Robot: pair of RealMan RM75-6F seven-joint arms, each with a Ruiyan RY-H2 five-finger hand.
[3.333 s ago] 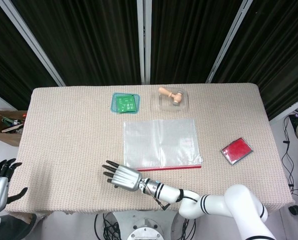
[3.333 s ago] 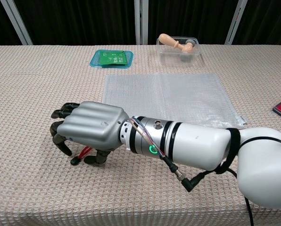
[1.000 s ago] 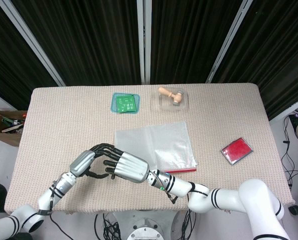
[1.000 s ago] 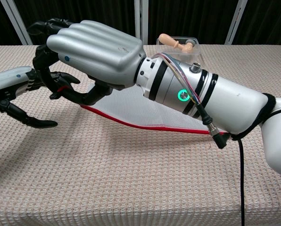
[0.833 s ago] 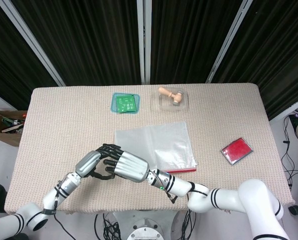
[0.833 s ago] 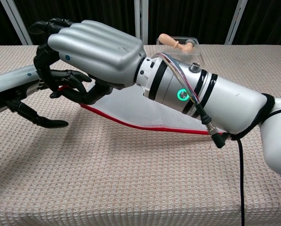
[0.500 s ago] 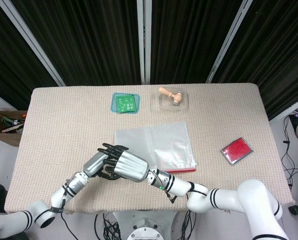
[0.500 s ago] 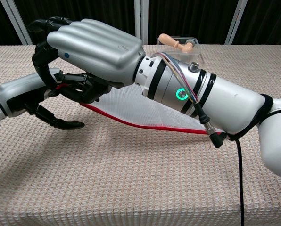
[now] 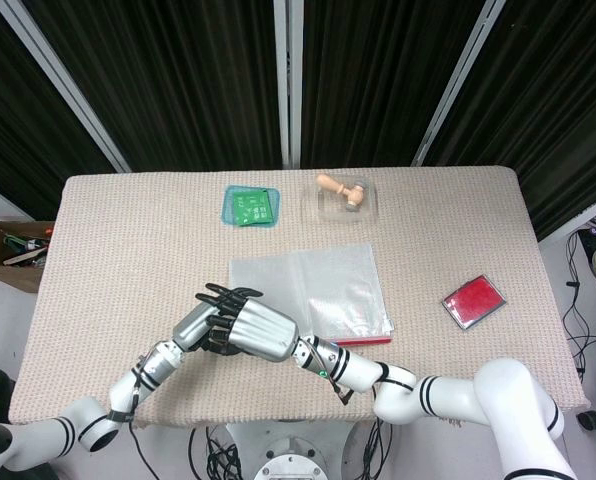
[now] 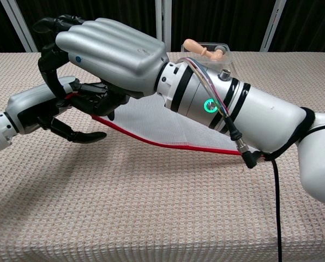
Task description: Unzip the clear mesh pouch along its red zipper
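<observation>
The clear mesh pouch (image 9: 323,290) lies mid-table with its near left corner lifted off the cloth (image 10: 168,123). Its red zipper (image 10: 168,146) runs along the near edge and rises toward my right hand (image 10: 110,52), which grips that lifted corner. In the head view the right hand (image 9: 258,332) sits at the pouch's near left corner. My left hand (image 10: 48,109) reaches in from the left, its dark fingers (image 10: 94,97) tucked under the right hand at the zipper's end. The right hand hides whether they pinch the pull. The left hand (image 9: 200,322) shows beside the right hand.
A green tray (image 9: 249,207) and a clear box holding a wooden piece (image 9: 345,197) stand at the back of the table. A flat red case (image 9: 474,301) lies to the right. A cardboard box (image 9: 8,250) sits off the table's left edge.
The right hand has lifted the pouch's near left corner from the table. The left hand has come in from the left until its fingers meet the zipper's end under the right hand.
</observation>
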